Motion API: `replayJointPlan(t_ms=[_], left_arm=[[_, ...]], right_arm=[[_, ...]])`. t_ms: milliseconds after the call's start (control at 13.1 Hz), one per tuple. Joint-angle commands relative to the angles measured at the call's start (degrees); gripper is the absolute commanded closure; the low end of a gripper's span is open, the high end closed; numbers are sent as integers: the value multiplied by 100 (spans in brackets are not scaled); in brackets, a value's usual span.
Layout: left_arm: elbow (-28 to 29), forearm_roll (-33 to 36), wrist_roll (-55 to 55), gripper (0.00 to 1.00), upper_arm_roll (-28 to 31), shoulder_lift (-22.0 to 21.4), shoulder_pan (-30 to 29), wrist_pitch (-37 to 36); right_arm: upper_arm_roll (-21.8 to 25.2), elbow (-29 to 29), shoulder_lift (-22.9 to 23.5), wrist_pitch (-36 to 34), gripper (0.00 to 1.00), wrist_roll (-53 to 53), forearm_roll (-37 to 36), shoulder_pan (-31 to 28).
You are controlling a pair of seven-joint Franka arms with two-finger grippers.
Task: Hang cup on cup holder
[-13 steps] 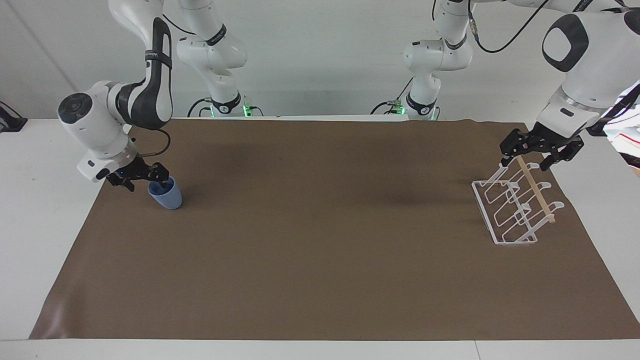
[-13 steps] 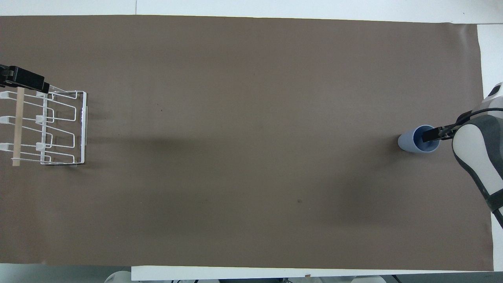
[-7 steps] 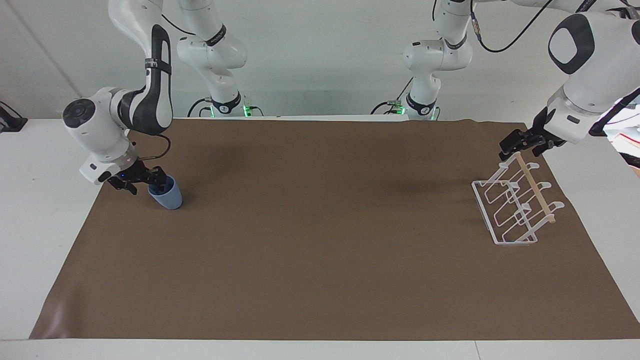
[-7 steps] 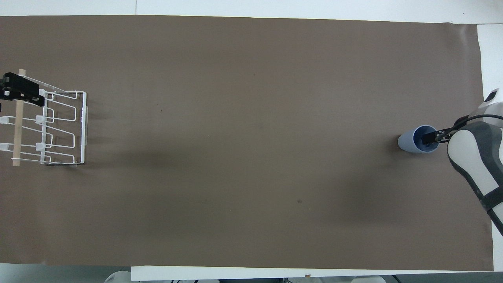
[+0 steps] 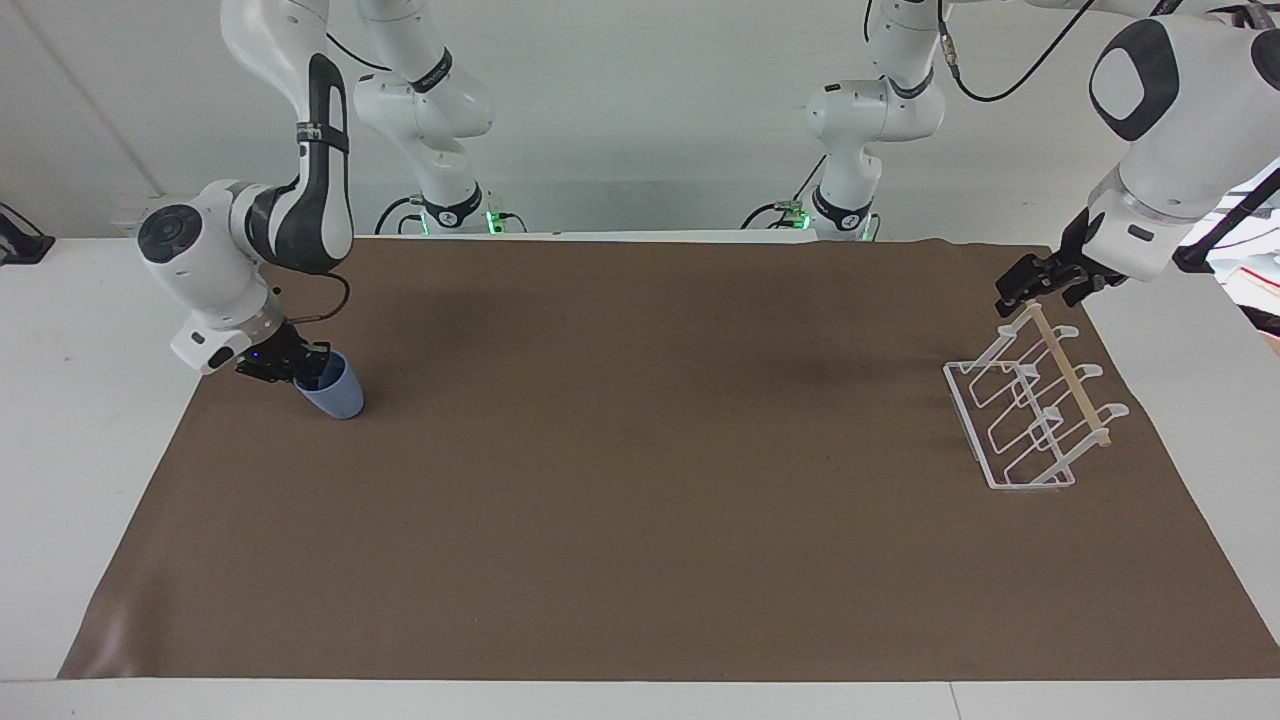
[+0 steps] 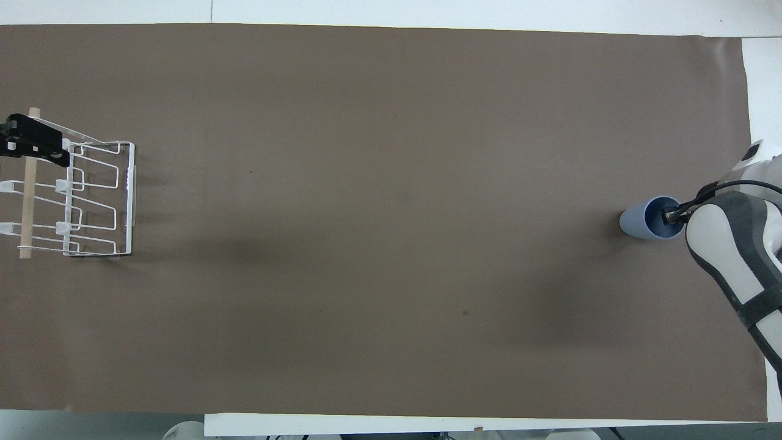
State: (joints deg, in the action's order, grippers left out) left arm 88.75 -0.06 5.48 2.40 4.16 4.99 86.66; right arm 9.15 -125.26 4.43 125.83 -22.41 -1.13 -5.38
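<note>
The light-blue cup (image 5: 338, 396) stands slightly tilted on the brown mat at the right arm's end of the table; it also shows in the overhead view (image 6: 640, 221). My right gripper (image 5: 305, 368) is at its rim, one finger inside the cup (image 6: 671, 216), shut on the rim. The white wire cup holder (image 5: 1010, 440) stands at the left arm's end and also shows in the overhead view (image 6: 98, 201). My left gripper (image 5: 1030, 292) is open above its wooden rod (image 5: 1072, 380). In the overhead view the left gripper (image 6: 36, 143) lies across the rod.
The brown mat (image 5: 640, 500) covers most of the white table (image 5: 60, 400). Both robot bases stand at the table's edge nearest the robots.
The left gripper, open above the rod a second ago, is still open. The right gripper's fingers have narrowed onto the cup's rim, and its arm shifted slightly.
</note>
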Motion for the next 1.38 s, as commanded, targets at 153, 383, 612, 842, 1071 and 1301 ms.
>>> replayJointPlan(t_ms=[153,383,612,842,1071,1301], left_arm=[[134,103,85,0,-3,-196,46,-140],[187,103,251,0,-3,-223,169,-131],[196,-317,2396,0,-38,-231,344,-62],[458,-564,4745,0,-38,-327,879,341],[363,-1170,6286,0,-38,-267,1301,782],[152,-2081,7754,0,-38,-188,1540,879]], right_arm=[[-45,509,-100,-811,100,-176,87,448],[-54,1309,-389,-2138,100,-97,1320,1143],[-80,1390,-645,-2580,100,848,3139,1539],[-80,1390,-751,-2538,100,1921,4100,2250],[-80,1355,-751,-1994,100,2783,4814,2936],[-80,1250,-742,-967,100,3723,5008,3665]])
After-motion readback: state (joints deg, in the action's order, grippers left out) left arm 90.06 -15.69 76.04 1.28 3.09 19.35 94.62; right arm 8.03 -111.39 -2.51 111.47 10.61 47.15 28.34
